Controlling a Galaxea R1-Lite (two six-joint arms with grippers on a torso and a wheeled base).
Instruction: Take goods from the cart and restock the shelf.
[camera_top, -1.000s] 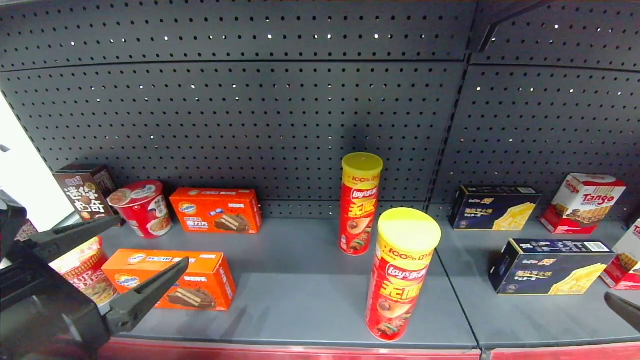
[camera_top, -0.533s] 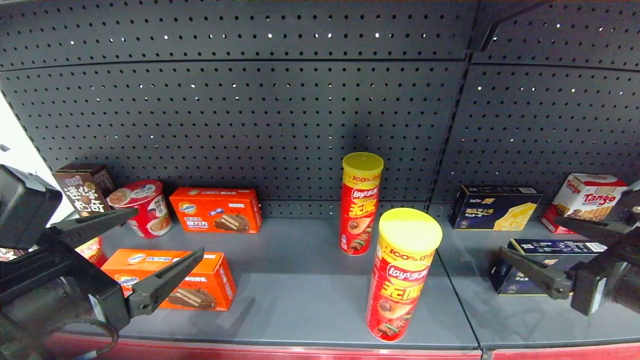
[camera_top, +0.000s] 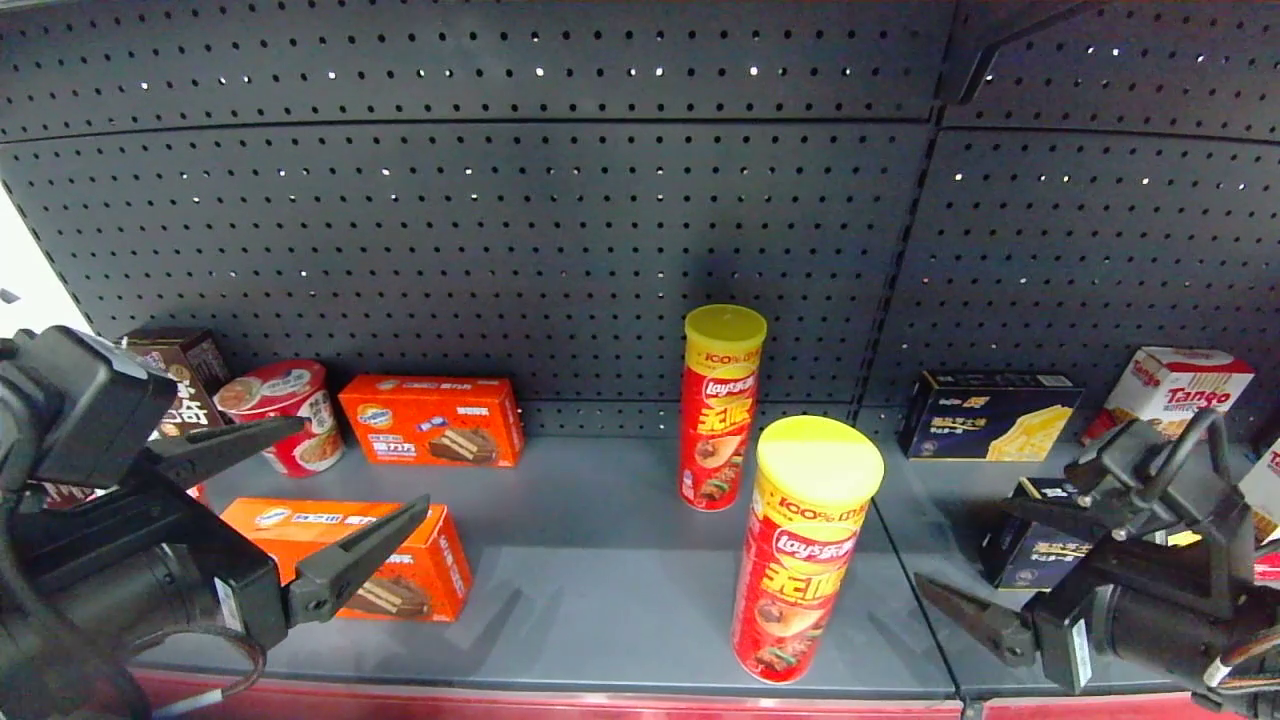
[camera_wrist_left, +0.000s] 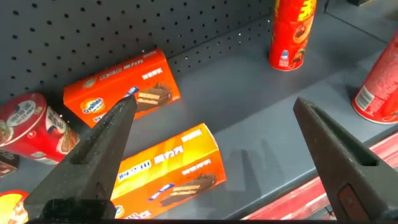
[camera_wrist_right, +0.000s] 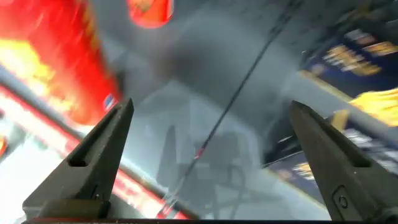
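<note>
Judged to be between placements, nothing carried. Best to draw both arms off the shelf (camera_top: 600, 580) straight and level, minding the near chip can (camera_top: 805, 550), which stands upright close to the front edge between them. Noted at left gripper (camera_top: 362, 462): jaws spread wide, empty, poised above the front orange box (camera_top: 440, 565), seemingly apart from it. At right gripper (camera_top: 965, 545): jaws equally wide, empty, just before the near dark-blue box (camera_top: 1040, 560) — contact not discernible.
</note>
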